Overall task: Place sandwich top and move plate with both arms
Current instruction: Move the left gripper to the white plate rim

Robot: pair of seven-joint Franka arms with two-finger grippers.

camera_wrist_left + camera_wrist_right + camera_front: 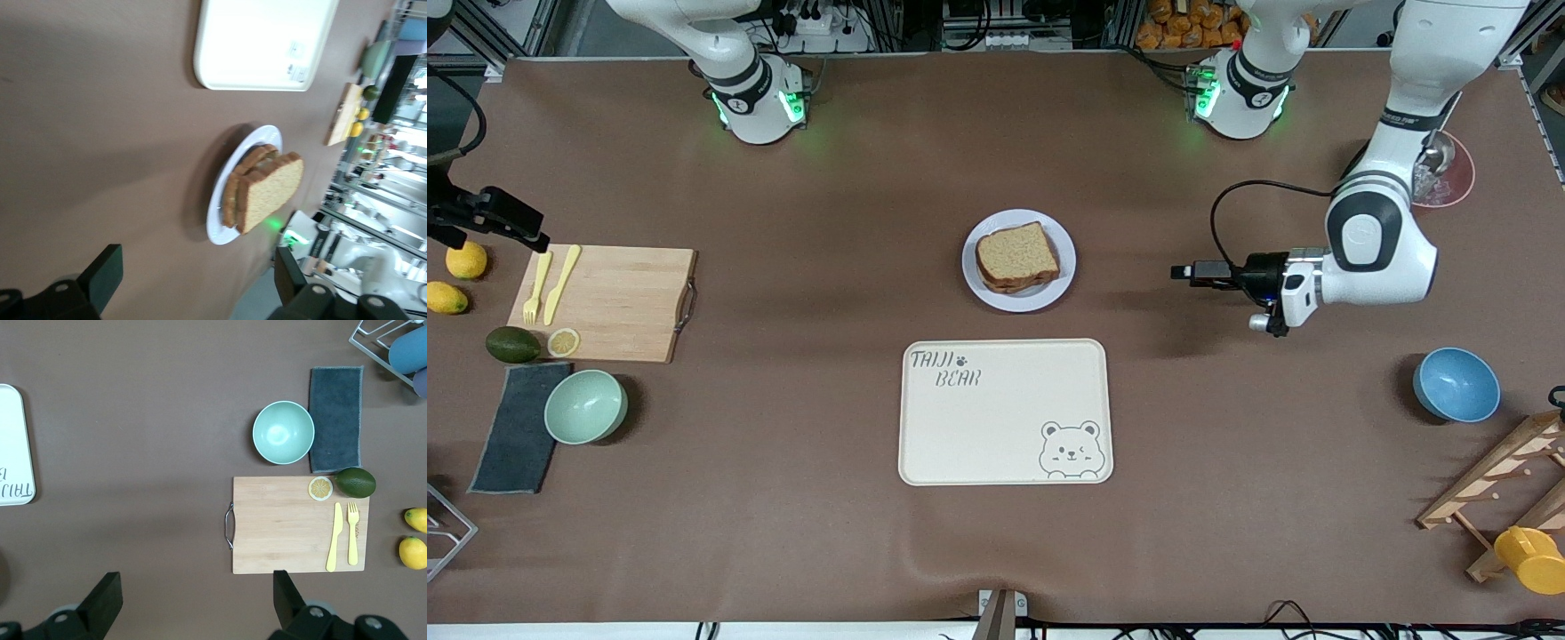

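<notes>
The sandwich top [1017,253], a light tan bread slice with a brown crust, lies on another slice on the round pale plate [996,298] in the middle of the table. My left gripper [1183,271] hangs low over the bare table, off the plate's edge toward the left arm's end. It points sideways at the plate and is open and empty. In the left wrist view the sandwich top [270,190] and plate [220,230] lie ahead of the left gripper [197,270]. My right gripper [532,233] is open, high over the edge of the cutting board [300,523]. Nothing sits in the right gripper [197,593].
A cream tray [1005,418] with a bear drawing lies nearer the camera than the plate. The board [623,293] carries a yellow fork, a knife and a lemon slice. Beside it are an avocado, lemons, a green bowl [585,406] and a dark cloth. A blue bowl [1456,384] and a wooden rack stand at the left arm's end.
</notes>
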